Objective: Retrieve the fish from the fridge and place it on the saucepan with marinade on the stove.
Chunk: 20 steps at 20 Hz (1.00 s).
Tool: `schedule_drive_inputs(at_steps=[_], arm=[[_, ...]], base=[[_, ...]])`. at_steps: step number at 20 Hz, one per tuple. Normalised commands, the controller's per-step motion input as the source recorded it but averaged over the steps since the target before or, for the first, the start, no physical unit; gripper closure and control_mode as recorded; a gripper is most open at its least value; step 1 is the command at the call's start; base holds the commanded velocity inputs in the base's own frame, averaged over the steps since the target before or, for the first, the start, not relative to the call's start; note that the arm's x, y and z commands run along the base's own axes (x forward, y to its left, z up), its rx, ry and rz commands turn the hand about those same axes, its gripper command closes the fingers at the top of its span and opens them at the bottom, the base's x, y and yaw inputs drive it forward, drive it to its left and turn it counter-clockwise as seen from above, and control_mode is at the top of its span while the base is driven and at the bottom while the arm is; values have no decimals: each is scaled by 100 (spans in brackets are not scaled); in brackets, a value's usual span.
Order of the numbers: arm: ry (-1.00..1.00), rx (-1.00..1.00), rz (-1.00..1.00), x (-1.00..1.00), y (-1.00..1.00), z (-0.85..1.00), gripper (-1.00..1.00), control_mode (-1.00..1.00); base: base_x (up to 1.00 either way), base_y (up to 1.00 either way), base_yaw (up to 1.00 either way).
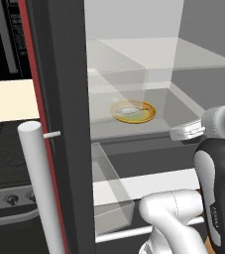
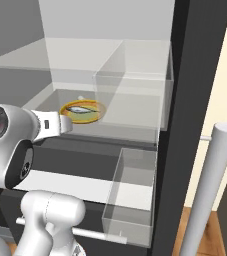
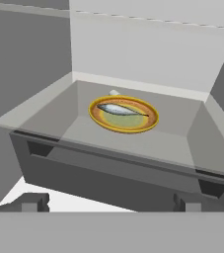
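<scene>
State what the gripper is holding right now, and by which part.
Nothing is held. The gripper is open and apart from the fish, which lies on the yellow-rimmed plate inside the fridge.

Pincer point(image 3: 111, 202) fingertips point(image 3: 32, 202) in view — near bottom edge.

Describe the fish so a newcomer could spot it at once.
Look inside the open fridge, at the glass shelf midway down. A round yellow-rimmed plate sits there, and the fish lies across it: small, slender and silver-grey.

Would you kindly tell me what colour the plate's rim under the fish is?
Yellow-orange rim on the round plate, clearest in the hand view.
</scene>
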Motion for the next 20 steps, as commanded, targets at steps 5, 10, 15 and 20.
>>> schedule_drive_inputs(at_steps=[5,10,15,20], arm=[[0,0,0,0,0,0,-100,100],[0,0,0,0,0,0,-100,100],[0,0,-1,15,3,0,-100,-100],[5,0,0,34,5,0,-100,-100]], base=[[81,4,0],[35,9,-1],[19,7,-2],[0,0,0]])
